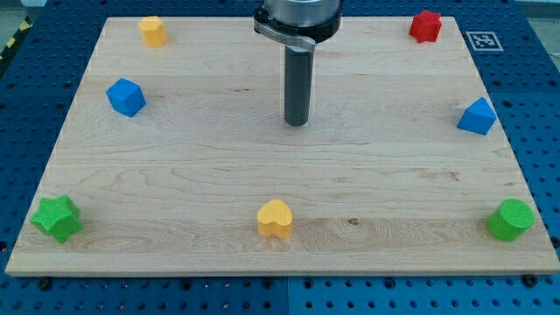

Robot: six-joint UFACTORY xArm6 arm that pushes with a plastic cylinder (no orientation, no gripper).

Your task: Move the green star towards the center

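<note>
At the view's far left, near the bottom corner of the pale wooden bench [219, 175], sits the green star-shaped block [58, 218], the piece the task concerns. It lies close to both the left and bottom edges, with nothing touching it. Above it, still on the left side, a blue cube-like block [125, 96] rests well apart from it, and a yellow block of rounded, unclear shape [153, 31] sits near the top edge.

Moving right, a yellow heart-shaped block [275, 218] stands near the bottom edge at about mid-width. Above it, the dark rod descends from the arm's grey collar, and my tip [297, 124] meets the bench a little above the middle, well apart from every block. This end effector has no jaws to part or close; it is a plain rod touching nothing but the board.

On the right side are a red block [426, 25] near the top corner, a blue block with a sloped face [478, 116] by the right edge, and a green rounded block [511, 219] near the bottom corner.

To do the step well, the tip should probably travel round to the star's lower-left side, passing clear of the blue cube, then push diagonally up and to the right. Contact through the star's middle matters, since an off-centre push on its points would likely spin it aside.
</note>
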